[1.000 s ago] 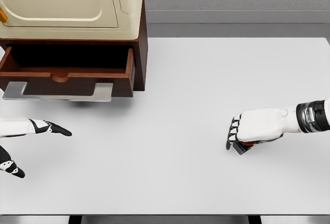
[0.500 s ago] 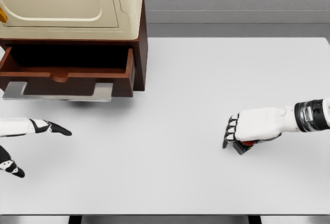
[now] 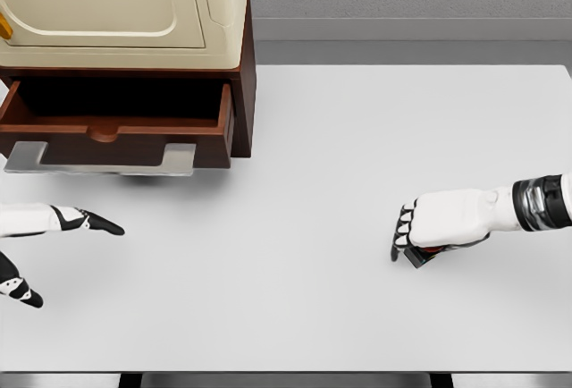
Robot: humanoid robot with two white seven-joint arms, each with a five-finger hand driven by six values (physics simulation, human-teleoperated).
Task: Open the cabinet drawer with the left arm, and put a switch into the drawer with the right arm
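Step 1 done: drawer [image 3: 112, 129] pulled open. Left robot hand [image 3: 63, 227] fingers apart, empty, low left. Right robot hand [image 3: 442, 223] clamped on switch [image 3: 422, 254] down on bench [image 3: 313, 182], well apart from drawer. Left: lift, carry, drop in.

Even, bright, diffuse light; render sharp throughout, no glare or blur. Soft shadow under the drawer [image 3: 116, 142] near the table's [image 3: 357, 156] far-left corner.

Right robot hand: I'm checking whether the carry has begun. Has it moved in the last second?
Barely. The right robot hand sits over the switch at almost the same spot, far right of the drawer.
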